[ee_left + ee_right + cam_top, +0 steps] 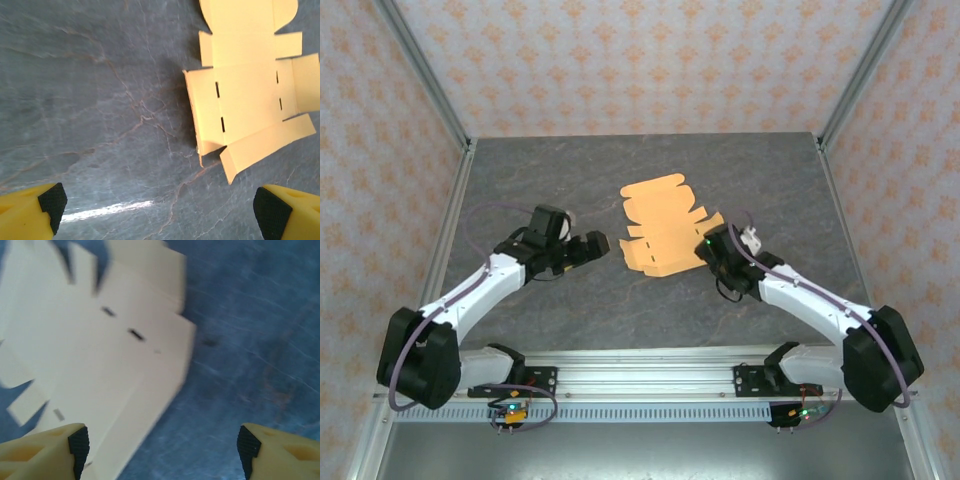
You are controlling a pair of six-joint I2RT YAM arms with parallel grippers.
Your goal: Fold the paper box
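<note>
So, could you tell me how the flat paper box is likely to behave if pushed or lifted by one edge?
The paper box is a thin slotted sheet, so lifted by one edge it will probably droop along its creases. It looks light, and the table has a glossy sheen, so pushes likely slide it.

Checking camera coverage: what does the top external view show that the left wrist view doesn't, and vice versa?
Top external adds the right gripper at the near right edge of the paper box, and the patterned walls. Left wrist adds a closer view of the sheet's narrow slits and the black pads of the left gripper, wide apart. Both share the unfolded box on the grey table.
</note>
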